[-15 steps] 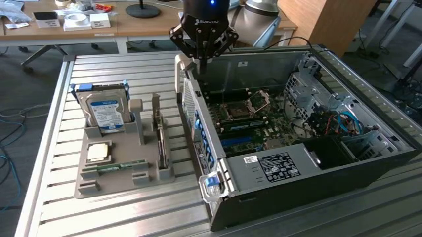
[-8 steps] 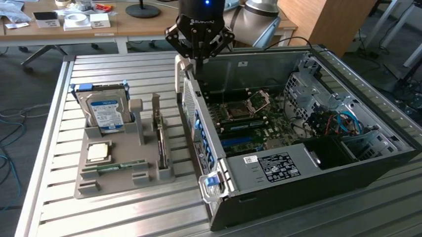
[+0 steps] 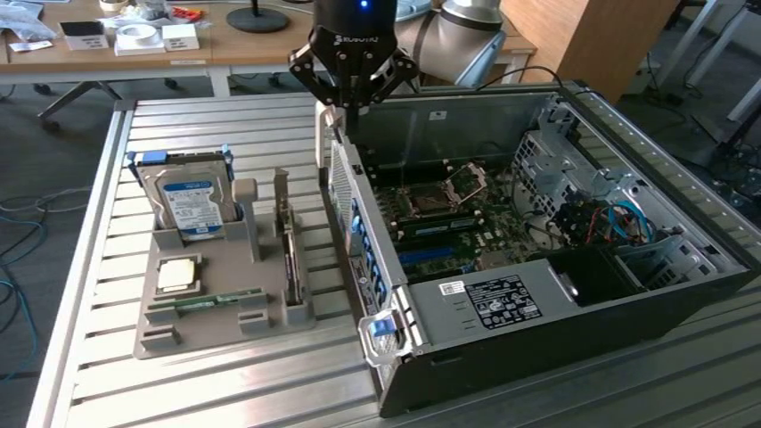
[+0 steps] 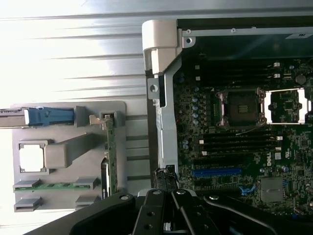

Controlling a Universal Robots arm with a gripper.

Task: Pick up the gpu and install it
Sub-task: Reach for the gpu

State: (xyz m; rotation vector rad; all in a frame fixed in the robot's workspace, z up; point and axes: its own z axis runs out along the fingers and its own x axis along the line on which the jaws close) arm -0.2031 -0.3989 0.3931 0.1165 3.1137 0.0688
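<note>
The gpu point(image 3: 289, 254) is a thin dark card standing on edge in a slot of the grey holder point(image 3: 220, 332), at the exterior view's left of the open computer case point(image 3: 666, 294). In the wrist view the gpu point(image 4: 110, 152) shows edge-on in the holder point(image 4: 68, 117). My gripper point(image 3: 348, 109) hangs shut and empty above the case's rear wall, well apart from the card. Its black fingers point(image 4: 154, 205) meet over that wall, near the blue slot point(image 4: 217, 172) on the motherboard point(image 4: 244, 147).
The holder also carries a hard drive point(image 3: 191, 201) with a blue-white label, a square processor point(image 3: 178, 274) and a green memory stick point(image 3: 220, 299). Inside the case are a power supply point(image 3: 500, 299) and drive cages with cables point(image 3: 607, 218). The slatted metal table point(image 3: 238, 392) lies beneath.
</note>
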